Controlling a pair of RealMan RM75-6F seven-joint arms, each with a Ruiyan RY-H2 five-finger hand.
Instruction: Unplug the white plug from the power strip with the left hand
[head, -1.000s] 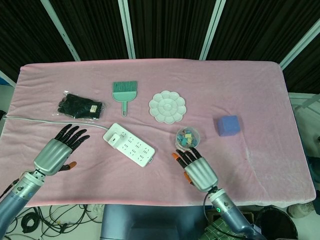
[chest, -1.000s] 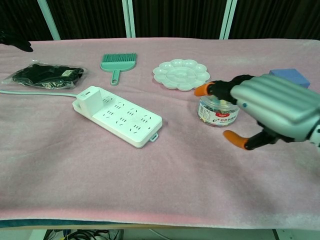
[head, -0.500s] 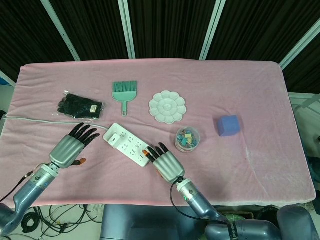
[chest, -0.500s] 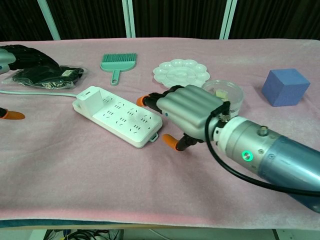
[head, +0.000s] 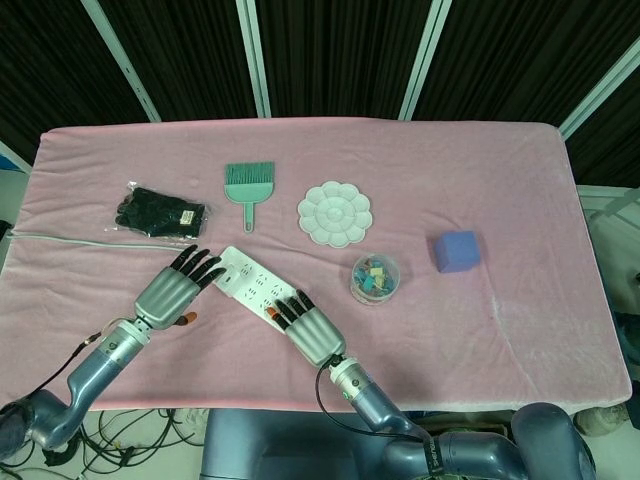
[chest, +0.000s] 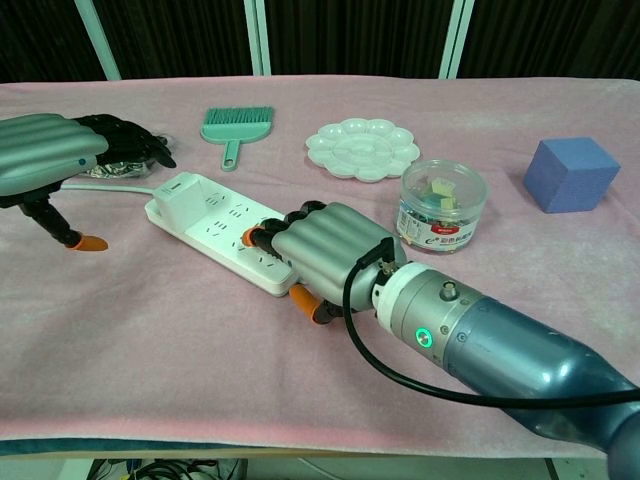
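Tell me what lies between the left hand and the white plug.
Pink cloth and the power strip's cord: in the chest view the left hand is apart from the white plug.

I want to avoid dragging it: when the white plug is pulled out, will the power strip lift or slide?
The power strip looks like light plastic on soft pink cloth, so alone it would probably lift. The right hand rests on its near end, probably steadying it. Its cable seems floppy.

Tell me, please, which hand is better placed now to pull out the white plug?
The left hand. It is open beside the cord end of the power strip, where the white plug sits. The right hand lies over the strip's opposite end, away from the plug.
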